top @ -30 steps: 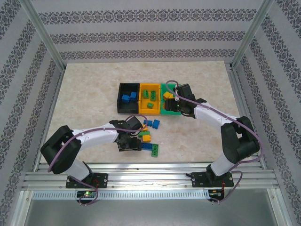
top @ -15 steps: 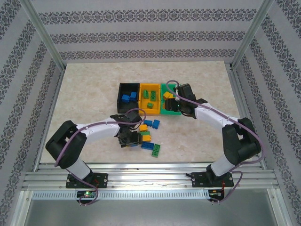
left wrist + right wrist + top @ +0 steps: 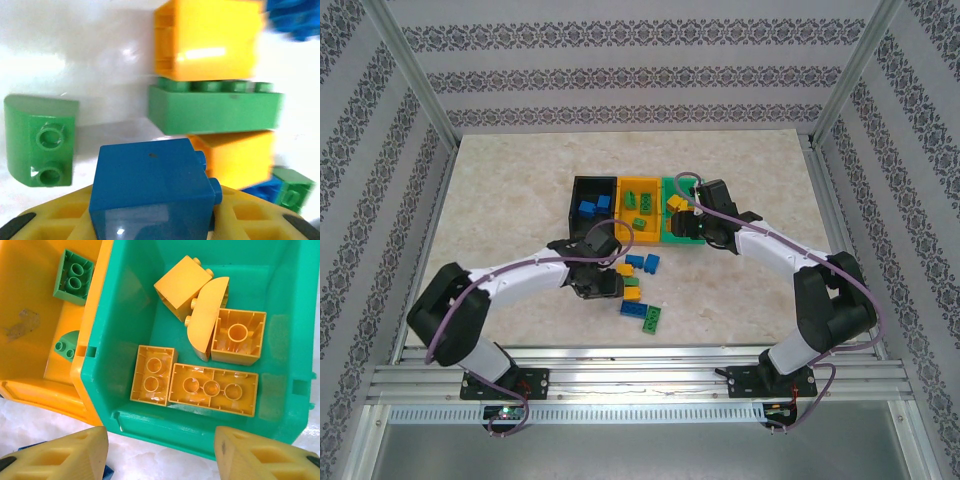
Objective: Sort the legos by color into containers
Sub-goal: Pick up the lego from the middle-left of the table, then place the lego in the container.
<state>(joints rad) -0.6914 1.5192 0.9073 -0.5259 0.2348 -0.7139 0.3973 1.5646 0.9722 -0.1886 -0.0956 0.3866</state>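
Low centre of the top view, left gripper clamped on a blue brick at the loose legos; right of centre, right gripper fingers apart, empty, above the green bin of yellow bricks; orange bin with green bricks, black bin with blue ones

Blue lego between jaws, green lego beyond.

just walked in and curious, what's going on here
A robot is sorting bricks by colour. The left gripper grips a blue brick at the loose pile. The right gripper hangs open and empty by the green bin, which holds yellow bricks. Blue ones lie in the black bin, green ones in the orange bin.
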